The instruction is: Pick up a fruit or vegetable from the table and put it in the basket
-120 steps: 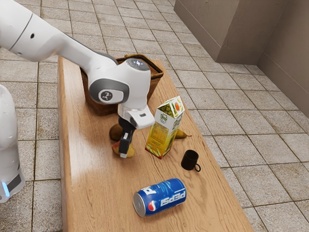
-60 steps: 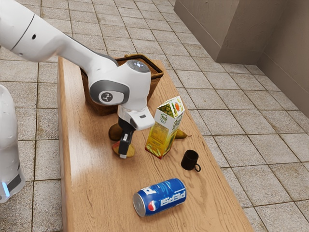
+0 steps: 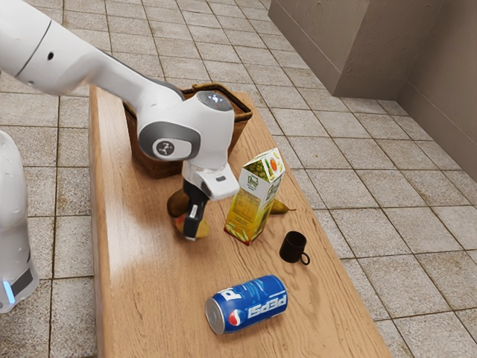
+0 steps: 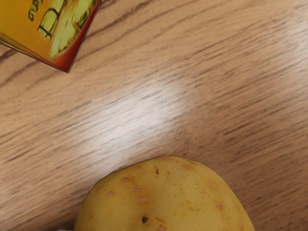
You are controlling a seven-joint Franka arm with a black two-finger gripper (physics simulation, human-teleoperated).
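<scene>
Gripper (image 3: 191, 230) is low over the table (image 3: 141, 313), pointing down at the yellow fruit/veg (image 3: 202, 230); can't tell how far open it is, or whether it has hold of the yellow pc. That pc is right at the gripper's tip, partly hidden by it in the ext. view, & outside the basket (image 3: 153, 162).

Looks: rounded, smooth outline, dull yellow skin w/ small brown specks, a few pinkish-tan scabby spots & one dark pit, approx. like a potato in the wrist view. Ext. view has a reddish patch on the side toward that view's L, yellow on the R.

Brown fruit/veg (image 3: 177, 203) is just beside the gripper, on its basket side; basket itself is farther off that way. Juice carton (image 3: 253, 200) stands upright near the gripper, on the ext. view's R; pear (image 3: 279, 207) is past the carton, partly hidden. Black mug (image 3: 293, 247) is farther out, same side. Pepsi can (image 3: 247, 304) lies on its side, well apart from the gripper, opp. the basket.
</scene>
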